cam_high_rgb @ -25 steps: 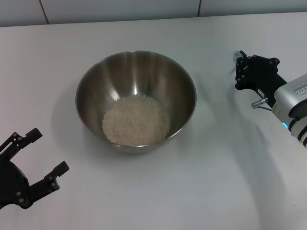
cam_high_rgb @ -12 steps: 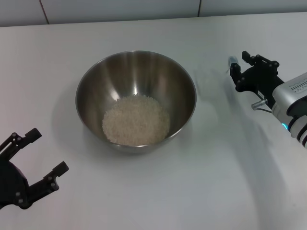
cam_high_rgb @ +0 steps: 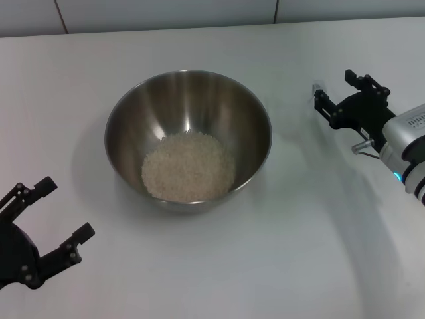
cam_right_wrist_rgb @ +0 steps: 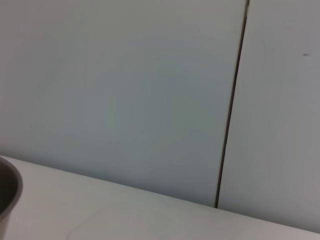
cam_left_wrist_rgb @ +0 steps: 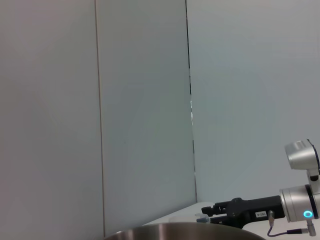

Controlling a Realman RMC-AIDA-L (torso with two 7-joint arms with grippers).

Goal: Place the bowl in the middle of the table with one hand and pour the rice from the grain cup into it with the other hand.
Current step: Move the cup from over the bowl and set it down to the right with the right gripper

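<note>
Left: the left gripper (cam_high_rgb: 56, 216), a black two-fingered pincer, hangs low over the near left part of the plain white matte table (cam_high_rgb: 319, 266), its fingers spread wide with nothing between them, well apart from the other objects.

Centre: the large round stainless-steel mixing bowl (cam_high_rgb: 188, 100) stands upright about mid-table. The rice (cam_high_rgb: 188, 166), a pale grainy mass of small white grains, lies heaped in its bottom; by this evidence the pour appears complete. The bowl would likely be stiff and smooth, its polished wall slippery to pinch; the thin rim is the natural place to take hold, and the loose grains would shift if it were tilted.

Right: the right gripper (cam_high_rgb: 337, 93), black on a silver wrist, is held to the right of the bowl and clear of it, fingers parted. Something small and pale shows at the tip of the nearer finger; whether this is the grain cup cannot be told, and no translucent cup is otherwise identifiable in any view. Such a cup would be light and best taken by its handle or tapered wall.
</note>
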